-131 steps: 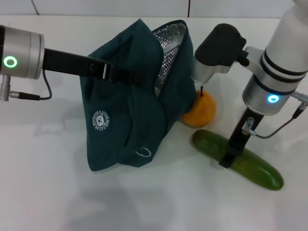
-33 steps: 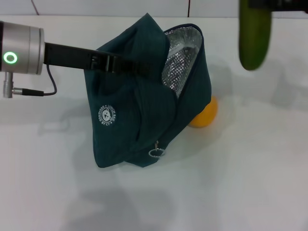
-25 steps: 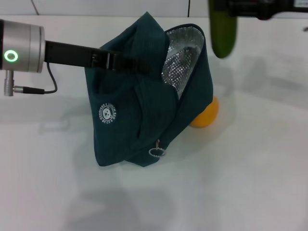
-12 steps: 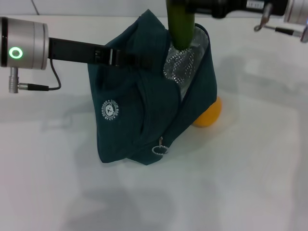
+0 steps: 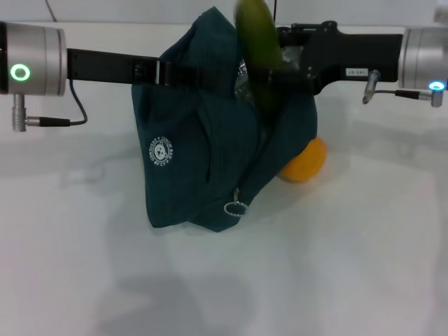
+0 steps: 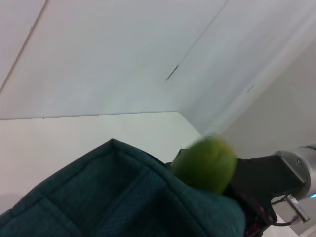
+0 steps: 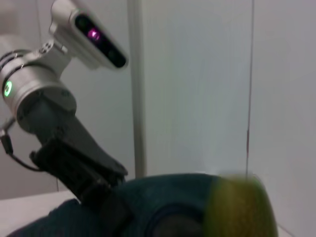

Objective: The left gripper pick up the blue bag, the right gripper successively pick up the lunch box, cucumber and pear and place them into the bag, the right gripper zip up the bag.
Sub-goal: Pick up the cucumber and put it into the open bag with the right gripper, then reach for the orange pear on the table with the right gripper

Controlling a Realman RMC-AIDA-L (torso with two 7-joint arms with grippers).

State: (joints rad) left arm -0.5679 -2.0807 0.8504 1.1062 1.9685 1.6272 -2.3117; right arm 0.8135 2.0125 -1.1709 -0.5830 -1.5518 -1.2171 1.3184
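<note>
Head view: right gripper [image 5: 280, 78] releases cucumber [image 5: 257, 52] over blue bag [image 5: 203, 140].

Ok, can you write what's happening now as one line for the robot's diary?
left claw: holds blue bag up | right claw: releases cucumber over the bag's mouth | pear: on table beside bag

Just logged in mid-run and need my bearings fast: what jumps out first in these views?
The cucumber, upright and blurred, just released by the right gripper over the mouth of the bag at centre. The left gripper holds the bag up by its top from the left. A pear lies on the table, peeking out against the bag's right side.
</note>
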